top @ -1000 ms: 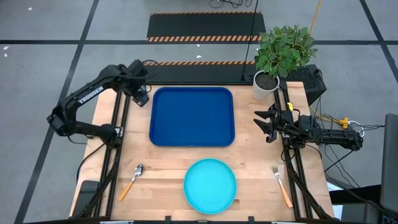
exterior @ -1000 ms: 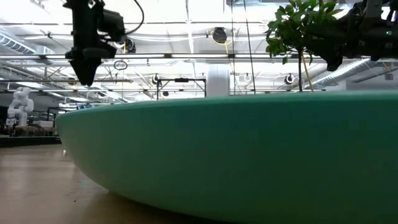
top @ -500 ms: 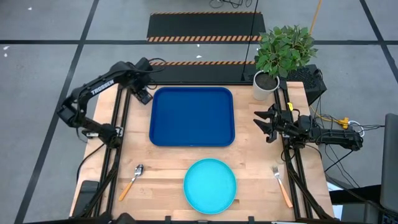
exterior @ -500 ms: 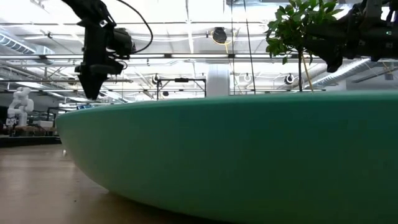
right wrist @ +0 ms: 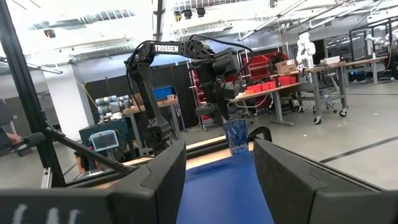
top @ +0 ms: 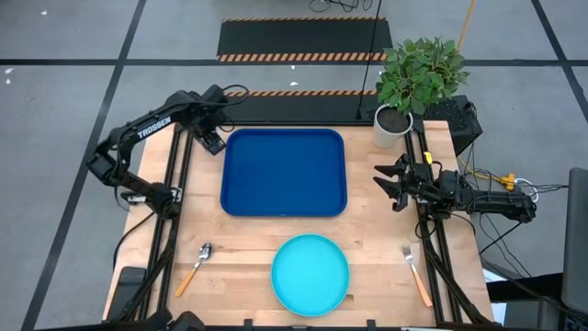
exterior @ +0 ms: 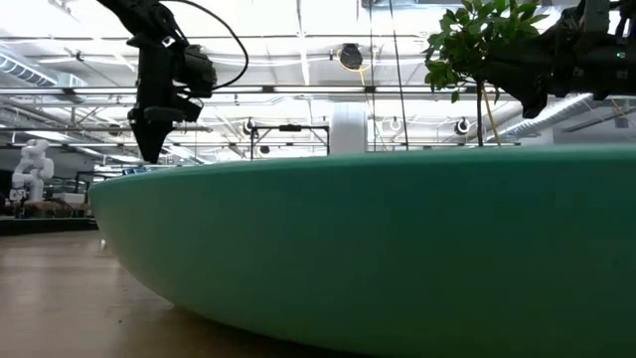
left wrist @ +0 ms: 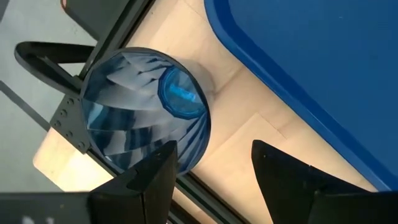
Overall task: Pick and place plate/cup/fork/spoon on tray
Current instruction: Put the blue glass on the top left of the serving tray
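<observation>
The cup (left wrist: 144, 109) stands on the table's far left corner, just beside the tray (top: 283, 172); the left claw (top: 213, 142), released, is best lowered squarely so one finger passes each side — not clipping the rim. Since the earlier frame it has been brought closer; the right claw (top: 390, 182), released, is unchanged.

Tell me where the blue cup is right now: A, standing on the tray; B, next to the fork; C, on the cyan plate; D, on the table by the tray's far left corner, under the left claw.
D: the cup stands on bare wood just outside the tray, below the open left claw.
</observation>
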Motion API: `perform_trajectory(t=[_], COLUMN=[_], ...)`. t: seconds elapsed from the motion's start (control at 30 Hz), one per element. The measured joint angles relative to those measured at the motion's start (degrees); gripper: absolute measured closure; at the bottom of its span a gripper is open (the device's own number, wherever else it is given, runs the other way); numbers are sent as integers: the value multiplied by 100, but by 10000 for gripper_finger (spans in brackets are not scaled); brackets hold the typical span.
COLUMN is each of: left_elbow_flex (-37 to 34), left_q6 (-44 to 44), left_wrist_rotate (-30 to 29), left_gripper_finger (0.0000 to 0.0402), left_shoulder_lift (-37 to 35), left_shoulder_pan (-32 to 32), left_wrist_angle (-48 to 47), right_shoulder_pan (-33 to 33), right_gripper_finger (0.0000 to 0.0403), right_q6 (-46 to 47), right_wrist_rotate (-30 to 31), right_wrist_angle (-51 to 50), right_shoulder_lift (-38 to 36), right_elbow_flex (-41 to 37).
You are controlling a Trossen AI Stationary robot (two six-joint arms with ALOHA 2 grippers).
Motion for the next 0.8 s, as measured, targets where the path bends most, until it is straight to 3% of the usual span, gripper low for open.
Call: perform_trajectory(t=[0.8], left_elbow_flex=[0], left_q6=[440], left_wrist_rotate=[421], left_gripper_finger=[190], left_shoulder_lift=[72], left_shoulder_pan=[370], left_wrist_angle=[42], right_shoulder_pan=[2], right_gripper_finger=[220], right_q6=[85], right_wrist_rotate=[-4], right_wrist_angle=[0], right_shoulder_lift=[0], right_elbow_flex=[-1])
